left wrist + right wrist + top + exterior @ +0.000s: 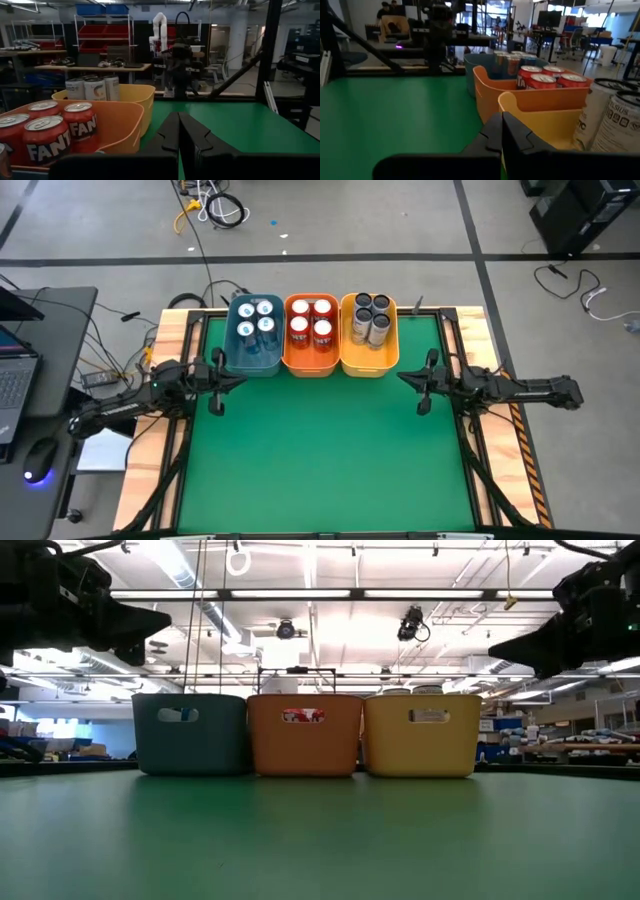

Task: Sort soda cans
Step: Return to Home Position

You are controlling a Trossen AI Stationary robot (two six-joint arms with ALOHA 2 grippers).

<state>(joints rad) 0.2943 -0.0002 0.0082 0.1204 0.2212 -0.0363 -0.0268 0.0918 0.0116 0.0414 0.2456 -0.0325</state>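
Green table [320, 465]: soda cans [299, 330] in bins [310, 367], clear of left gripper [238, 383], right gripper [403, 377]; fingers [171, 132] pressed together.

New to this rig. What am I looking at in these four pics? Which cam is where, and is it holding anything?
It is a robot with two dark arms at a green table, and each arm ends in a two-finger pincer. The high view looks straight down. The low view looks across from table height. Each wrist view looks past that arm's own fingers.

Three bins stand in a row at the back. The blue bin holds teal cans, the orange bin holds red cans, and the yellow bin holds grey cans.

The left pincer and right pincer hang above the table in front of the bins. Both are shut and hold nothing.
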